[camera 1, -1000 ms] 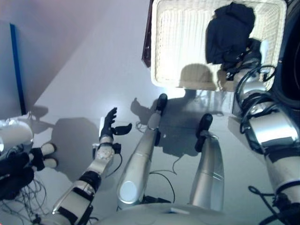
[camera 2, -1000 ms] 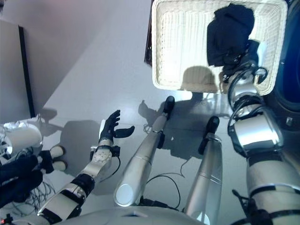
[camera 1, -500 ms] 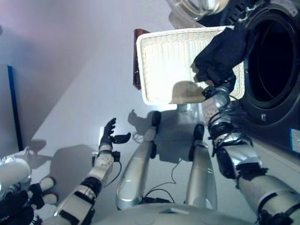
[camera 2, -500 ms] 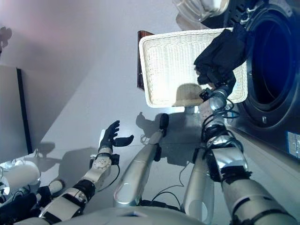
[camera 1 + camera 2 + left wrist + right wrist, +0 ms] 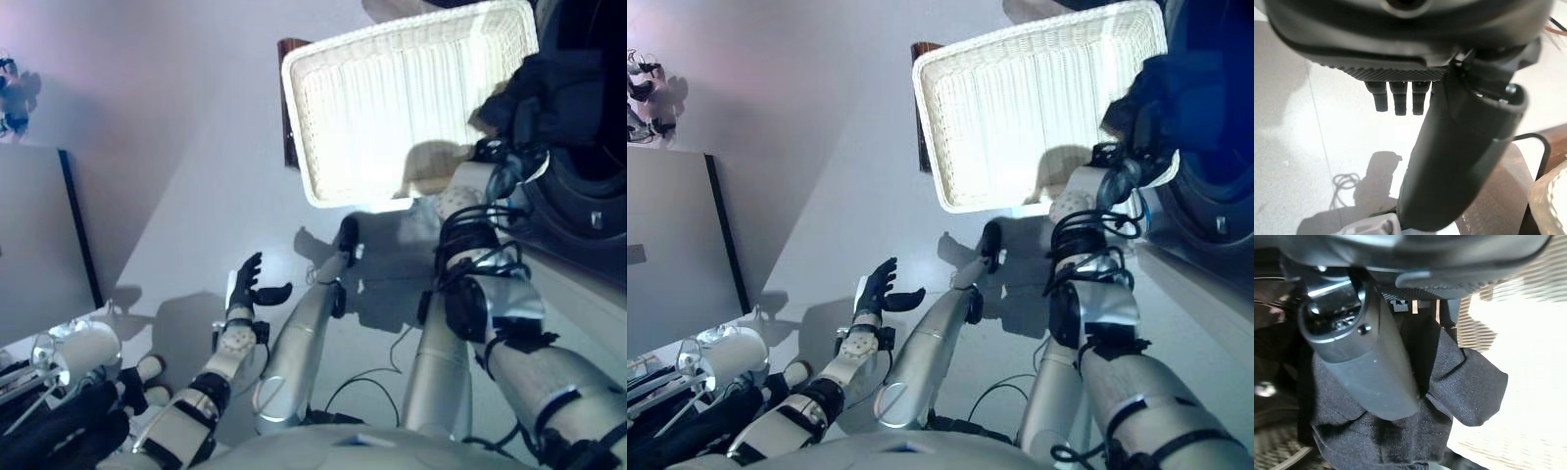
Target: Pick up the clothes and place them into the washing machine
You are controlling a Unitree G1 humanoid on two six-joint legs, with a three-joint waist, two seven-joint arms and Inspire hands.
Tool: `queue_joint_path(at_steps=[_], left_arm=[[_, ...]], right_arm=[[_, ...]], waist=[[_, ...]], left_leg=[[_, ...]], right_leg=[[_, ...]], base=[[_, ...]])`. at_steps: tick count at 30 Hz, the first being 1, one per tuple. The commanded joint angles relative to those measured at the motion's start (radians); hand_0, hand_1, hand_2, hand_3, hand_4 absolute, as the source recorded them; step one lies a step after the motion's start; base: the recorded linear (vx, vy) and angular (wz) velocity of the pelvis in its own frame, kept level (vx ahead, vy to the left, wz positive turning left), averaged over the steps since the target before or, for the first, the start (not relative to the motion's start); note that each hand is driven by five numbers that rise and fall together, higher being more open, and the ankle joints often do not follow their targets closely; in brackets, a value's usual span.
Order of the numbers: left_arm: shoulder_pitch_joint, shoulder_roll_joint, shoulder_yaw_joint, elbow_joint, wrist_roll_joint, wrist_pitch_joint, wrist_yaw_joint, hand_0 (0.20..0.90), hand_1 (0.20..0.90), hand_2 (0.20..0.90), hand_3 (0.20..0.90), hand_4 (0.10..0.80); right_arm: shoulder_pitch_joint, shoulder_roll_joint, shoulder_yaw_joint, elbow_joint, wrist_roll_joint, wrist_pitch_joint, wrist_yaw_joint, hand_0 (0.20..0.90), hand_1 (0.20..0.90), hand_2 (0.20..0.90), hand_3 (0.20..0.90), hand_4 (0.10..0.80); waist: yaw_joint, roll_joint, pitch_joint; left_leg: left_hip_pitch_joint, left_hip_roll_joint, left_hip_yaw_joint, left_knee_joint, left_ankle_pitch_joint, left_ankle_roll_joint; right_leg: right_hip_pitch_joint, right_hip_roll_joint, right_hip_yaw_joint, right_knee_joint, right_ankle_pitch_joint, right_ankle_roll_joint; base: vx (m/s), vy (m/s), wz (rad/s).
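A dark cloth (image 5: 560,90) hangs bunched in my right hand (image 5: 1361,362), whose thumb and fingers are curled round it. The cloth (image 5: 1454,396) is held up past the right rim of the white wicker basket (image 5: 392,108), right in front of the washing machine's dark round opening (image 5: 593,196). No other clothes show inside the basket (image 5: 1019,117). My left hand (image 5: 247,286) hovers low over the pale floor at lower left, with fingers straight, thumb out and nothing in it; its wrist view shows the fingers (image 5: 1400,100) over bare floor.
A brown object (image 5: 288,98) sticks out behind the basket's left side. A large grey panel (image 5: 39,245) stands at the left. A white cylinder-shaped device with dark parts (image 5: 83,354) lies at the lower left.
My right hand has carried the dark cloth rightwards, from over the basket to the washing machine's opening. The whole view has shifted with the camera. My left hand stays open.
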Motion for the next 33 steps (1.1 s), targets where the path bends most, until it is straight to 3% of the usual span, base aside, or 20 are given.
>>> queue_joint_path(at_steps=[1, 7, 10, 15, 25, 26, 27, 31, 33], left_arm=[[-0.011, 0.034, 0.001, 0.034, -0.041, -0.032, 0.027, 0.900, 0.900, 0.900, 0.900, 0.800], [-0.028, 0.053, 0.011, 0.037, -0.048, -0.039, 0.041, 0.900, 0.900, 0.900, 0.900, 0.800], [-0.010, 0.073, 0.018, 0.010, -0.063, -0.059, 0.038, 0.900, 0.900, 0.900, 0.900, 0.800], [0.012, 0.092, 0.035, -0.013, -0.066, -0.072, 0.042, 0.900, 0.900, 0.900, 0.900, 0.800], [0.050, 0.091, 0.060, -0.016, -0.050, -0.082, 0.047, 0.900, 0.900, 0.900, 0.900, 0.800], [0.049, 0.088, 0.059, -0.017, -0.048, -0.085, 0.049, 0.900, 0.900, 0.900, 0.900, 0.800], [0.048, 0.085, 0.059, -0.018, -0.046, -0.086, 0.049, 0.900, 0.900, 0.900, 0.900, 0.800], [0.050, 0.077, 0.061, -0.014, -0.033, -0.089, 0.062, 0.900, 0.900, 0.900, 0.900, 0.800], [0.053, 0.080, 0.065, -0.007, -0.031, -0.088, 0.066, 0.900, 0.900, 0.900, 0.900, 0.800]], right_arm=[[-0.105, -0.098, 0.021, -0.154, -0.046, -0.135, 0.013, 0.300, 0.300, 0.300, 0.300, 0.400], [-0.205, -0.211, 0.046, -0.136, -0.045, -0.143, -0.019, 0.300, 0.300, 0.300, 0.300, 0.400], [-0.282, -0.355, 0.106, -0.058, -0.044, -0.111, -0.023, 0.300, 0.300, 0.300, 0.300, 0.400], [-0.418, -0.558, 0.244, 0.046, -0.070, -0.055, -0.035, 0.300, 0.300, 0.300, 0.300, 0.400], [-0.559, -0.718, 0.425, 0.117, -0.174, 0.013, -0.078, 0.316, 0.316, 0.316, 0.316, 0.411], [-0.562, -0.722, 0.436, 0.121, -0.188, 0.018, -0.091, 0.815, 0.815, 0.815, 0.815, 0.744], [-0.563, -0.725, 0.443, 0.133, -0.210, 0.034, -0.102, 0.900, 0.900, 0.900, 0.900, 0.800], [-0.536, -0.715, 0.440, 0.149, -0.270, 0.068, -0.143, 0.900, 0.900, 0.900, 0.900, 0.800], [-0.537, -0.713, 0.466, 0.194, -0.351, 0.127, -0.188, 0.900, 0.900, 0.900, 0.900, 0.800]], waist=[[-0.017, -0.007, -0.010], [-0.013, -0.023, -0.034], [0.006, -0.027, -0.059], [0.028, -0.023, -0.092], [0.055, -0.009, -0.144], [0.057, -0.007, -0.146], [0.059, -0.006, -0.150], [0.062, -0.004, -0.161], [0.065, -0.007, -0.166]], left_leg=[[-0.107, -0.055, 0.018, 0.152, -0.129, 0.000], [-0.241, -0.027, 0.010, 0.293, -0.199, -0.007], [-0.266, -0.020, 0.013, 0.310, -0.221, -0.009], [-0.279, -0.022, 0.012, 0.282, -0.213, -0.018], [-0.246, -0.041, 0.020, 0.170, -0.152, -0.030], [-0.240, -0.043, 0.021, 0.161, -0.145, -0.033], [-0.235, -0.045, 0.020, 0.150, -0.139, -0.033], [-0.220, -0.053, 0.018, 0.124, -0.128, -0.031], [-0.214, -0.055, 0.020, 0.110, -0.124, -0.029]], right_leg=[[-0.029, 0.035, -0.046, -0.003, 0.044, -0.026], [-0.162, 0.058, -0.038, 0.089, 0.007, -0.036], [-0.196, 0.058, -0.034, 0.110, -0.008, -0.033], [-0.226, 0.053, -0.026, 0.110, -0.016, -0.032], [-0.214, 0.033, -0.022, 0.062, -0.003, -0.037], [-0.209, 0.029, -0.024, 0.058, -0.002, -0.038], [-0.207, 0.029, -0.024, 0.052, 0.003, -0.038], [-0.195, 0.026, -0.026, 0.035, 0.007, -0.037], [-0.192, 0.023, -0.028, 0.028, 0.011, -0.037]], base=[[-0.074, -0.069, 0.09], [-0.001, -0.046, 0.04], [0.054, -0.034, -0.11], [0.029, -0.020, 0.02], [0.041, 0.010, 0.08], [0.044, 0.023, 0.07], [0.036, 0.009, 0.05], [0.034, 0.009, 0.03], [0.000, 0.000, 0.00]])
